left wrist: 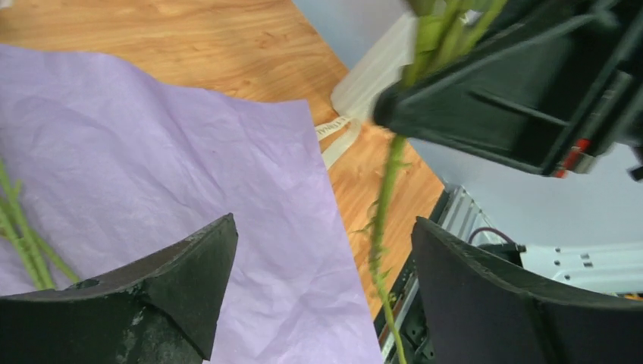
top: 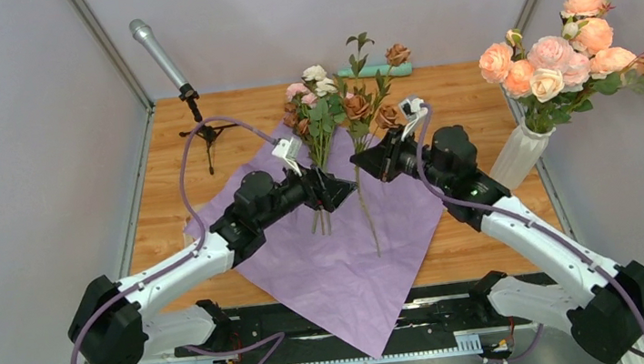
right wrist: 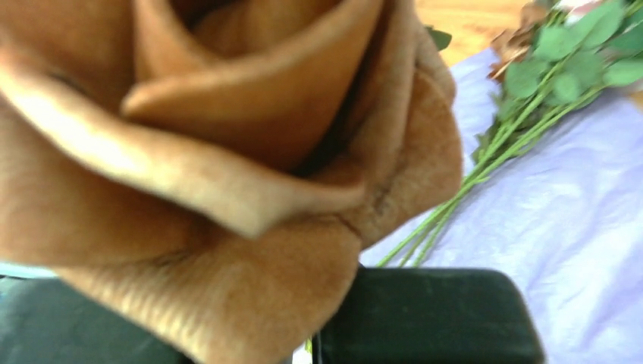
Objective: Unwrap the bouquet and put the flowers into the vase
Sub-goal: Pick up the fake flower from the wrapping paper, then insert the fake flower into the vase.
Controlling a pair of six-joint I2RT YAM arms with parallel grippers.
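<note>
The bouquet is unwrapped: its lilac paper lies flat on the table. A bunch of pink and white flowers lies on the paper, stems toward me. My right gripper is shut on thin green stems of brown roses, lifted off the paper. One brown rose fills the right wrist view above the shut gripper. My left gripper is open just left of it. One hanging stem passes between its fingers, touching neither. The ribbed white vase stands at the right edge.
Large peach roses stand in the vase. A cream ribbon lies on the wood beside the paper. A mint-green cylinder lies at the back edge. A microphone on a small tripod stands back left.
</note>
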